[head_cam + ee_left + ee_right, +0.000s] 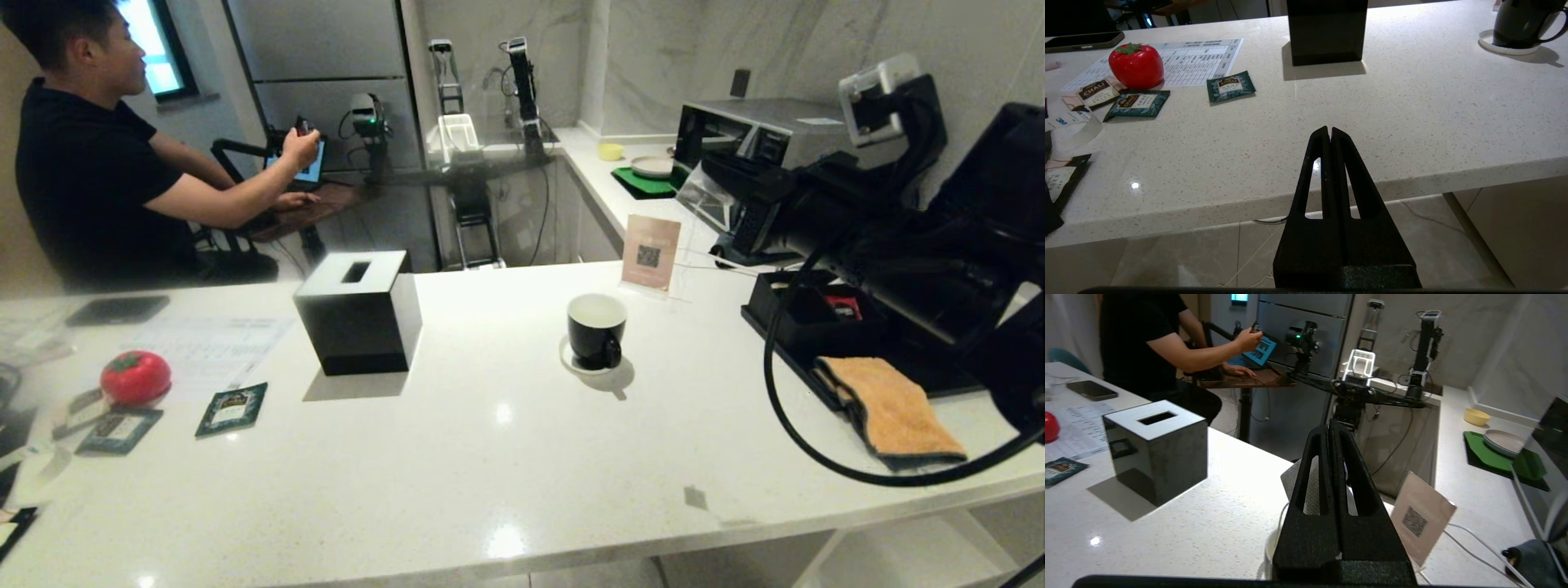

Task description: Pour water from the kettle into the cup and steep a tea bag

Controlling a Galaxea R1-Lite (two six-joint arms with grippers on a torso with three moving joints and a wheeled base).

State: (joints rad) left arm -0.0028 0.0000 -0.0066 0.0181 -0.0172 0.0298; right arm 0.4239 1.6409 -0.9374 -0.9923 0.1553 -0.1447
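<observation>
White speckled stone formed the counter (506, 457). The cup (597, 330), black with a white inside, stood on its saucer (571, 359) near the middle, right of a black tissue box (359, 314). A small sign (650, 253) stood just beyond the cup. At the far left lay a red tomato-shaped thing (135, 376) with tea packets (232, 407) beside it. An orange cloth (890, 412) hung over a black tray (784, 314) on the right. The right gripper (1332, 426) hovered above the cup's near side, fingers pressed together and holding a tea bag. The left gripper (1329, 131) waited low off the near edge of the counter, fingers likewise pressed together. I could not make out the kettle. A person (90, 163) sat beyond the counter, far left.
</observation>
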